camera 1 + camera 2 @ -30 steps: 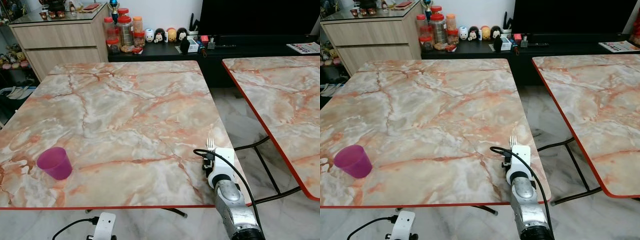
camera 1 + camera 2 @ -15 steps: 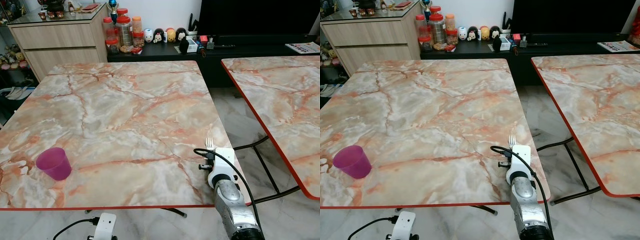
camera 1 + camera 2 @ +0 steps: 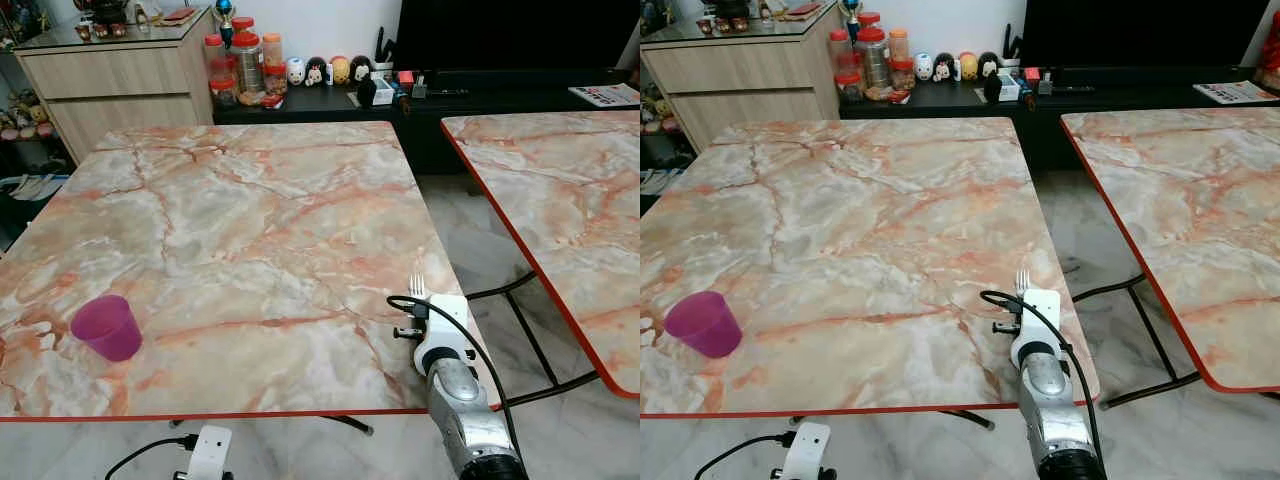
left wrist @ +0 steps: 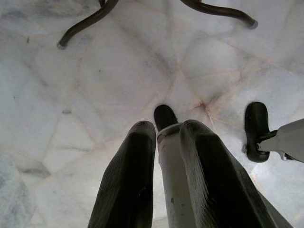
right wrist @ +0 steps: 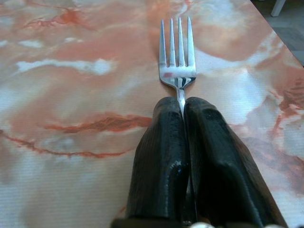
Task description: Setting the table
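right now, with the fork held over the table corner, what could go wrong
The right end effector pinches the fork by its thin neck alone, so it could twist or slip on release. It hangs near the table's right edge, so a fork set down here might slide off onto the floor.

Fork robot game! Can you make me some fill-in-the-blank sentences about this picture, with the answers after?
1. The right gripper is pinching a silver ____.
2. The cup on the marble table is coloured ____.
3. The fork has ____ prongs.
4. The left gripper hangs below the table, pointing at the ____.

Answers: fork; purple; four; floor
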Tool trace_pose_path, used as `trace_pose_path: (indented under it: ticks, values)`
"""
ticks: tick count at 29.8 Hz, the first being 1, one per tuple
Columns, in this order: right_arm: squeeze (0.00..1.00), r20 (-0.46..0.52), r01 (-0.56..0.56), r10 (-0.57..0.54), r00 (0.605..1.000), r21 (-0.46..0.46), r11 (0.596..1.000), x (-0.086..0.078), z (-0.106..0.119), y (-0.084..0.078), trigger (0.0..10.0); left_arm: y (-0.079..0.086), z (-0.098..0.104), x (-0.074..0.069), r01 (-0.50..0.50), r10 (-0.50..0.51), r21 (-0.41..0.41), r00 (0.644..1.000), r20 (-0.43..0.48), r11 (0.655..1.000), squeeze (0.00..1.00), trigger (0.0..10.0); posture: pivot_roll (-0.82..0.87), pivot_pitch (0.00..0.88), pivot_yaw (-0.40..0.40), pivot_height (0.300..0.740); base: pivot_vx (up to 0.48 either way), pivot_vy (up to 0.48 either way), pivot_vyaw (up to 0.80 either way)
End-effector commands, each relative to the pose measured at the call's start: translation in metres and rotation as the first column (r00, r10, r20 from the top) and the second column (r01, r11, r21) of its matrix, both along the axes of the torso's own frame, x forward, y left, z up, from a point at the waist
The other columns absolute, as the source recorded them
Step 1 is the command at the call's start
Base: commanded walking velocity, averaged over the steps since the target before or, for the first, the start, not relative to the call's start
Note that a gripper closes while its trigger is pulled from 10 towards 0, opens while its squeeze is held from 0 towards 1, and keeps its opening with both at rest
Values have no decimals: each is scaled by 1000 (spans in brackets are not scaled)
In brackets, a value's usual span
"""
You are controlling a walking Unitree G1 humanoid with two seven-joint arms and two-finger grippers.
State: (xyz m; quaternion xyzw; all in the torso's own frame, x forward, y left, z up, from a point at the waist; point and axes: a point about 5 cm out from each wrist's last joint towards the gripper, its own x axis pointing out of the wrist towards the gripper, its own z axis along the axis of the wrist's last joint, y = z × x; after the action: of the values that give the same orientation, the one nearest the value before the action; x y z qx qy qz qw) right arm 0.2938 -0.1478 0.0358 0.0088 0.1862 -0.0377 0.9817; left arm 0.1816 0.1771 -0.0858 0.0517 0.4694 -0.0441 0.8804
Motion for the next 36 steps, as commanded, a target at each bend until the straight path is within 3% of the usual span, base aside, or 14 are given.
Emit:
trace_pose_path:
  ticks: [1, 3, 4, 10, 13, 18, 29, 31, 36]
  values:
    - [0, -22, -16, 16, 1000, 1, 1000, -1, -4, 3, 0, 3, 0, 0, 12, -11, 28, 1000, -8, 1000, 0, 10000, -85, 0, 21, 740, 0, 0, 0]
    - [0, -12, -22, 22, 1000, -9, 1000, 0, -2, 4, 0, 4, 0, 0, 8, -8, 35, 1000, -2, 999, 0, 10000, -85, 0, 19, 740, 0, 0, 0]
    - [0, -1, -28, 28, 1000, -13, 1000, 1, 0, 5, 10000, 5, 1, 1, 5, -5, 44, 1000, 1, 999, 0, 10000, -85, 0, 19, 740, 0, 0, 0]
    - [0, 60, -47, 48, 997, -7, 999, 5, 9, 8, 10000, 5, 1, 2, 1, -1, 48, 1000, 2, 999, 0, 10000, -86, 0, 18, 740, 0, 0, 0]
    - [0, 218, -87, 91, 972, -30, 996, 13, 33, 15, 10000, 5, 1, 2, -8, 8, 49, 1000, 6, 999, 0, 10000, -90, 0, 19, 740, 0, 0, 0]
    - [0, 310, -118, 127, 942, -49, 992, 17, 49, 21, 10000, 4, 1, 3, -9, 9, 51, 1000, 11, 999, 0, 10000, -88, 0, 17, 740, 0, 0, 0]
    - [0, 357, -120, 128, 925, -44, 992, 16, 54, 20, 10000, 6, 2, 3, -7, 5, 79, 1000, 21, 997, 0, 10000, -90, 0, 19, 740, 0, 0, 0]
    - [0, 349, -118, 140, 927, -85, 989, 15, 53, 19, 10000, 6, 2, 3, 1, -2, 86, 1000, 22, 996, 0, 10000, -92, 0, 20, 740, 0, -277, 0]
    - [0, 375, -116, 128, 918, -56, 992, 15, 55, 19, 10000, 6, 2, 3, 11, -13, 92, 1000, 22, 996, 0, 10000, -94, 0, 21, 740, 0, -354, 0]
